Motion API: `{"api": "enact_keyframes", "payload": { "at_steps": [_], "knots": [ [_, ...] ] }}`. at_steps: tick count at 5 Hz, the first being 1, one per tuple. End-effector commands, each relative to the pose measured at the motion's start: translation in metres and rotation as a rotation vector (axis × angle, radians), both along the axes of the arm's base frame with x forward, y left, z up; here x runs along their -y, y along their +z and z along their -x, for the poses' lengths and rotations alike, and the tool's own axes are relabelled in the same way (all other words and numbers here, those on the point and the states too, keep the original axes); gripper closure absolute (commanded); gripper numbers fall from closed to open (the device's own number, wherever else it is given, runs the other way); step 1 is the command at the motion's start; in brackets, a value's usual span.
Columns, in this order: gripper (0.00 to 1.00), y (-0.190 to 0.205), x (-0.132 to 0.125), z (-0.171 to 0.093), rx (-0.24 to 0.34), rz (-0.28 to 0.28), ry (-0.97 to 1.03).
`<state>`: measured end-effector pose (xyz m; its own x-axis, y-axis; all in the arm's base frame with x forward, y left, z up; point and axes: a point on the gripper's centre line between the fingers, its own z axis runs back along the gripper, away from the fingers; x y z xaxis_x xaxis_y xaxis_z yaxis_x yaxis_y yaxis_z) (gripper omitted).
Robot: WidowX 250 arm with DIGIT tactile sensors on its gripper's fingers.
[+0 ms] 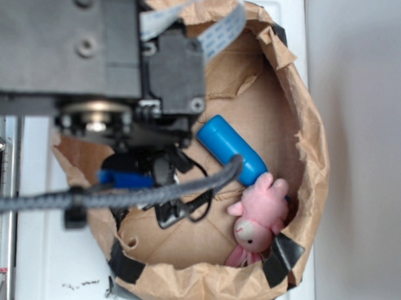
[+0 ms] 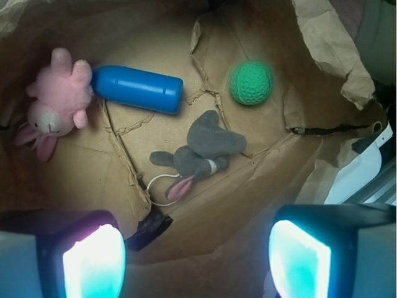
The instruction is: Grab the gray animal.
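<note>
Hovering released, the tool (image 2: 195, 261) sits above the gray animal (image 2: 201, 152), which lies clear of the bag walls (image 2: 322, 43).

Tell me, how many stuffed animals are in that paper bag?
2. The pink bunny lies at the bag's left edge beside the blue cylinder; the gray mouse lies mid-floor. None else visible.

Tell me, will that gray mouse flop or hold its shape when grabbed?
Probably flop: the mouse lies limp and crumpled on the bag floor, so it looks soft-stuffed. It likely squashes between the fingers and weighs little. Its thin white tail loops loosely and may dangle or snag. It shouldn't roll.
</note>
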<state>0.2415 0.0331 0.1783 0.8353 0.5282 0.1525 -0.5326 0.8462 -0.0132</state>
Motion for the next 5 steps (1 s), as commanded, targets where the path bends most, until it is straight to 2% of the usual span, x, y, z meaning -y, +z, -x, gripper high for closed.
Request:
{"api": "enact_keyframes", "payload": {
  "at_steps": [1, 2, 4, 5],
  "knots": [
    [0.0, -0.032, -0.022, -0.022, 0.05, -0.05, 0.03],
    [0.0, -0.06, -0.028, -0.03, 0.034, -0.09, 0.037],
    [0.0, -0.096, -0.028, -0.021, 0.021, -0.108, 0.013],
    [0.0, -0.13, -0.035, -0.017, 0.012, -0.044, -0.019]
  ]
}}
